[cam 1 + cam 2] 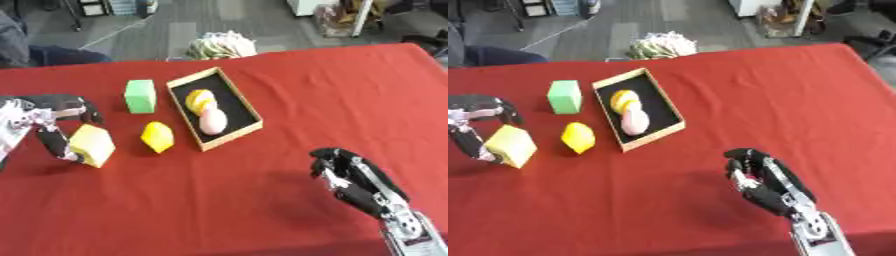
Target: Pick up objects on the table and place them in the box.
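Near the table's left edge, the left hand point(48, 131) has its fingers curled round a pale yellow block point(92, 145), so the pickup is under way. Next it needs carrying over the yellow piece point(157, 136) and green block point(140, 96) into the box point(249, 107). The right hand point(354, 181) hangs still near the front right corner.

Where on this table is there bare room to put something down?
Bare cloth runs right of the box to the table edge, and along the near side between both hands. It is crowded left of the box: green block, yellow piece, yellow cube at the left hand.
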### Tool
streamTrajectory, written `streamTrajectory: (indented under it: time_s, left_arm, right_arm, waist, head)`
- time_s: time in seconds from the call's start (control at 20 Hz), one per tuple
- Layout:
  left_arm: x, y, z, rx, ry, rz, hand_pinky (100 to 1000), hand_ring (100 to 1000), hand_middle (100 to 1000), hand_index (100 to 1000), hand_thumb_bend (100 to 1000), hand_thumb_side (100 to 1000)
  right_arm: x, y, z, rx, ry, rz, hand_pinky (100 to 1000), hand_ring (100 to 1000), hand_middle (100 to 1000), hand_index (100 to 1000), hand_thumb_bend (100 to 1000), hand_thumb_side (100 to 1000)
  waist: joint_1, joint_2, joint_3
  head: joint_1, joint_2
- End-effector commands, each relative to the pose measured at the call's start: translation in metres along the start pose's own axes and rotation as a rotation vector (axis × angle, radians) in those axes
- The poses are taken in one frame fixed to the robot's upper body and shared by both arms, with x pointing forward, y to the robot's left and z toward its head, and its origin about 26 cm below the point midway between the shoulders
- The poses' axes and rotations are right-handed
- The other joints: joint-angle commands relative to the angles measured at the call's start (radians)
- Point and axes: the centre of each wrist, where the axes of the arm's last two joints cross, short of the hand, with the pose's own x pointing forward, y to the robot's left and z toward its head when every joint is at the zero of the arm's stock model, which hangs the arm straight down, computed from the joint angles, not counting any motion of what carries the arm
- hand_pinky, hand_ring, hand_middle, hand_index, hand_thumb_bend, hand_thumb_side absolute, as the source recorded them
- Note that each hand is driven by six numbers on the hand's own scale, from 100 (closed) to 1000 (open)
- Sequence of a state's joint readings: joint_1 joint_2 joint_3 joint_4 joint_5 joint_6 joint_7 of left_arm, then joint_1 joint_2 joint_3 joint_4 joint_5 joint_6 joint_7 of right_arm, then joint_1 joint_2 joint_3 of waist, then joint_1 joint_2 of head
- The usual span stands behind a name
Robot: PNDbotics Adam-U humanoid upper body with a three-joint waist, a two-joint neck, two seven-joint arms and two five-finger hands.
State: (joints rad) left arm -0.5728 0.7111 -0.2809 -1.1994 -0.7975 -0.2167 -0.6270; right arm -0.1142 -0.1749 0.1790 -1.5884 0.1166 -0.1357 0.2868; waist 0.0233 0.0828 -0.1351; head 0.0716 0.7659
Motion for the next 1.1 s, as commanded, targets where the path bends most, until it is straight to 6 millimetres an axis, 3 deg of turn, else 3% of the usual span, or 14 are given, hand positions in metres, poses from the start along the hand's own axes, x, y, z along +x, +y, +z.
streamTrajectory:
  time_s: [0.05, 0.3, 0.65, 0.85, 1.1]
  left_arm:
    - [-0.005, 0.013, 0.006, 0.082, 0.026, -0.019, 777, 637, 621, 725, 512, 100]
    - [0.001, 0.030, 0.011, 0.210, 0.004, -0.024, 695, 527, 500, 617, 440, 100]
    - [0.042, 0.100, 0.027, 0.451, -0.083, -0.077, 702, 528, 499, 617, 459, 100]
    - [0.070, 0.122, 0.001, 0.507, -0.083, -0.102, 708, 535, 506, 626, 477, 100]
    - [0.098, 0.124, -0.039, 0.547, -0.097, -0.100, 721, 543, 514, 635, 485, 100]
  right_arm:
    - [0.004, -0.005, -0.002, 0.001, -0.015, 0.018, 721, 587, 555, 748, 100, 412]
    - [0.004, -0.005, -0.001, 0.000, -0.012, 0.017, 721, 587, 555, 747, 100, 415]
    - [0.003, -0.004, 0.000, 0.005, -0.007, 0.013, 721, 587, 555, 748, 100, 422]
    - [0.003, -0.001, -0.001, 0.016, -0.009, 0.006, 721, 587, 555, 747, 100, 426]
    - [0.003, 0.003, -0.003, 0.035, -0.013, -0.004, 720, 587, 555, 747, 100, 437]
  waist:
    - [0.004, -0.004, -0.002]
    - [0.005, -0.005, -0.002]
    - [0.006, -0.009, -0.009]
    - [0.004, -0.012, -0.022]
    - [0.000, -0.010, -0.042]
  head:
    - [-0.002, 0.004]
    - [-0.004, 0.004]
    - [-0.008, 0.004]
    - [-0.004, 0.004]
    - [0.006, 0.004]
